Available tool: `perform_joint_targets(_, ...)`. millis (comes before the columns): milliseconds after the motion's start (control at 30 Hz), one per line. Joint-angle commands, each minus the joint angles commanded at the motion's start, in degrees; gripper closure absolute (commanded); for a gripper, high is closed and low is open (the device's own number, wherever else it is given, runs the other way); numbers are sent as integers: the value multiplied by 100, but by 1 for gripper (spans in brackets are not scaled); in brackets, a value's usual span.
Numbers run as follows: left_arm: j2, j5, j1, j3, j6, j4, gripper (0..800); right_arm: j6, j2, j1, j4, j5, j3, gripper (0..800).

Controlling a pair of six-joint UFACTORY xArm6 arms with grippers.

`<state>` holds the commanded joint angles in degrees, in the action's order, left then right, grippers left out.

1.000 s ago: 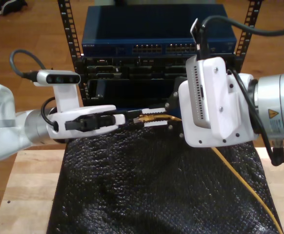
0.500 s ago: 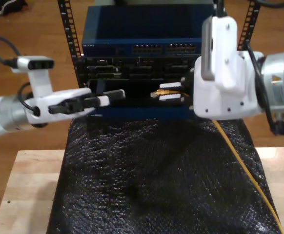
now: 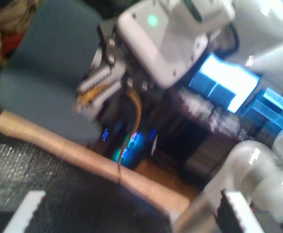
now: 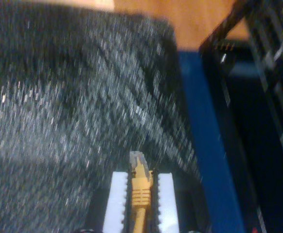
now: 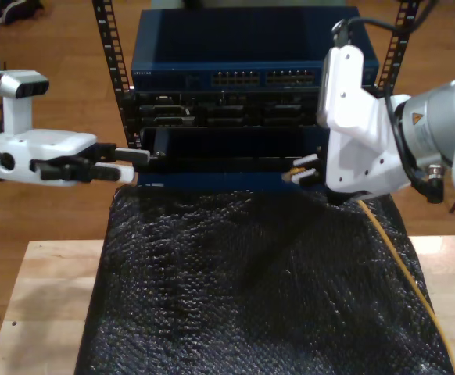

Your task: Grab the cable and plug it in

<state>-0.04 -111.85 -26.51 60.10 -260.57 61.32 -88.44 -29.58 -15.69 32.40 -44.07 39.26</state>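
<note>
The cable (image 5: 403,262) is yellow-orange and runs from the exterior view's lower right up to my second gripper (image 5: 304,168), which is shut on its plug end. In the second wrist view the plug (image 4: 137,165) sticks out between the white pads (image 4: 114,199), pointing up the view over the black mat, with the blue rack edge (image 4: 200,121) off to its right. My first gripper (image 5: 137,156) hovers at the exterior view's left, open and holding nothing. In the first wrist view its white fingers (image 3: 27,211) stand wide apart, and across the mat the second gripper (image 3: 100,90) holds the cable (image 3: 136,109).
A blue network switch (image 5: 251,58) with rows of ports (image 5: 235,78) sits on top of the black rack, with darker units below. A black bubble mat (image 5: 243,289) covers the wooden table (image 5: 48,305) in front of the rack.
My first gripper has let go of the cable end and drawn back toward the exterior view's left. My second gripper has swung toward the exterior view's right with the plug in it.
</note>
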Motion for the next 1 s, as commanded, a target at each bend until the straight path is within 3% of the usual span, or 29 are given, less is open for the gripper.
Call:
perform_joint_targets(233,-158,440,-35,53,580,-1240,2,1002,316,176,-1143,-369,211,799)
perform_joint_targets(467,-404,466,-44,70,1371,-2189,3,1723,668,246,-2057,-853,422,800)
perform_joint_targets(733,-738,475,-62,62,1873,-3182,2,2171,1125,246,-2743,-1169,615,800)
perform_joint_targets(1000,-774,475,-677,26,2479,-3815,1,2277,1327,246,-2989,-1169,624,800)
